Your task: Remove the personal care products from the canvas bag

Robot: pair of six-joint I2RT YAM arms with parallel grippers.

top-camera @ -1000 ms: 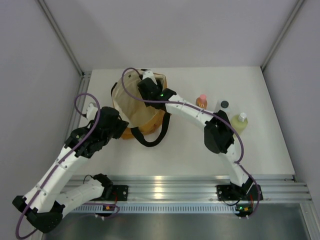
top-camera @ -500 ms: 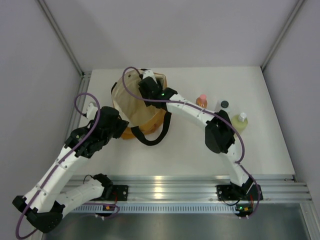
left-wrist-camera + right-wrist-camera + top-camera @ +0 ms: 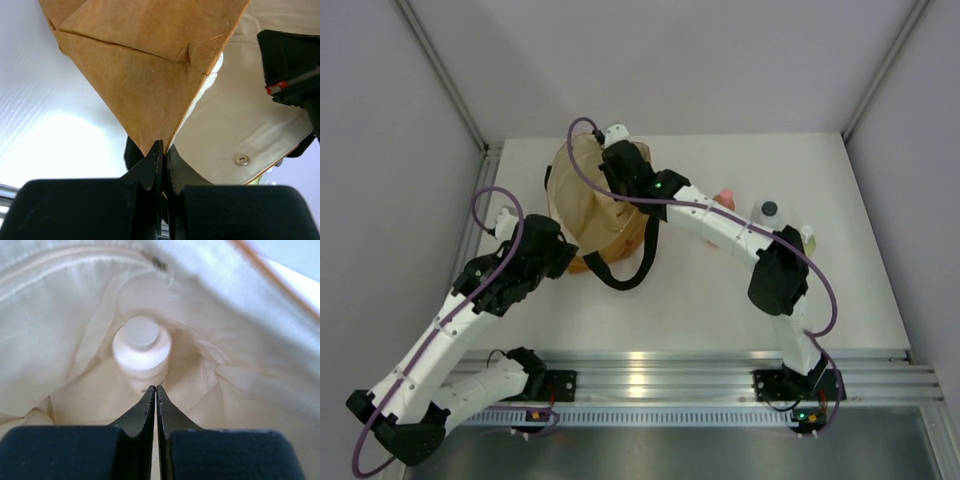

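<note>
Since the earlier frames the right arm has swung its elbow outward to the right and raised its wrist higher at the mouth of the canvas bag [image 3: 582, 205]. Its forearm now crosses in front of the amber bottle [image 3: 725, 195], and its elbow hides most of the yellow-green bottle [image 3: 808, 236]. Inside the bag, the right hand [image 3: 155, 390] has its two fingers pressed together with nothing between them. Their tips sit just at the near foot of the short cream jar [image 3: 141, 347]. The jar stands upright in a hollow of the rumpled cream lining [image 3: 60, 330], and a zipper seam [image 3: 75, 255] runs above it. The left hand [image 3: 162, 150] is clamped on the near lower edge of the bag, tan fabric pinched between its fingers. Cream lining and a metal snap button [image 3: 243, 160] show past the fold. Out on the white surface [image 3: 700, 300], one black loop handle [image 3: 620, 278] trails toward the arms. To the right of the bag stand the pink-capped amber bottle, the whitish bottle [image 3: 769, 210] with its black cap, and the yellow-green bottle, close together in a row.
</note>
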